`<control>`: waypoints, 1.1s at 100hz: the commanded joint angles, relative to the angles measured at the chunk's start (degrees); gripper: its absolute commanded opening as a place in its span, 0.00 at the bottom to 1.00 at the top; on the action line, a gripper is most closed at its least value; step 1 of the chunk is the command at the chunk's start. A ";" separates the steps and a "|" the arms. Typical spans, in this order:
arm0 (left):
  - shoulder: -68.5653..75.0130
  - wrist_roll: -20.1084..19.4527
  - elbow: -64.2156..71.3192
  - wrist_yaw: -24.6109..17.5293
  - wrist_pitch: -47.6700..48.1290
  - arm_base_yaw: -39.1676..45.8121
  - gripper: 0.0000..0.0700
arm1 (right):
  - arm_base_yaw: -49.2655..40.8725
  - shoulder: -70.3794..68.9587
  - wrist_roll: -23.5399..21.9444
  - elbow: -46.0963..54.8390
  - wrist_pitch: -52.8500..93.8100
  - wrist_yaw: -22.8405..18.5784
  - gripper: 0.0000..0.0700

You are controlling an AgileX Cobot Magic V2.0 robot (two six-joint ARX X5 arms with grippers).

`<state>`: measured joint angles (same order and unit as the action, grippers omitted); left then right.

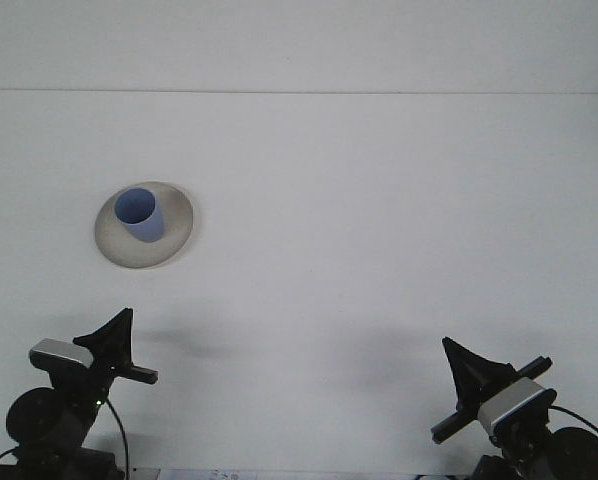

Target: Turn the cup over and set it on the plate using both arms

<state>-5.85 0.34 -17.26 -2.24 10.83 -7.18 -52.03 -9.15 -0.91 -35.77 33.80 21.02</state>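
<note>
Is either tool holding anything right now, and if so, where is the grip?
Nothing is held. The left tool and right tool sit low near the table's front edge, apart from the blue cup, which stands on the plate.
</note>
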 commanded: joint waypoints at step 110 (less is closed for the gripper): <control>5.68 -3.10 16.46 10.34 -12.31 7.69 0.02 | -0.50 -0.20 -0.79 -0.22 -0.79 0.02 0.00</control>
<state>-0.25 -3.27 -1.91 7.81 -0.75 0.51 -52.03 -9.15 -0.91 -35.77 33.74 21.04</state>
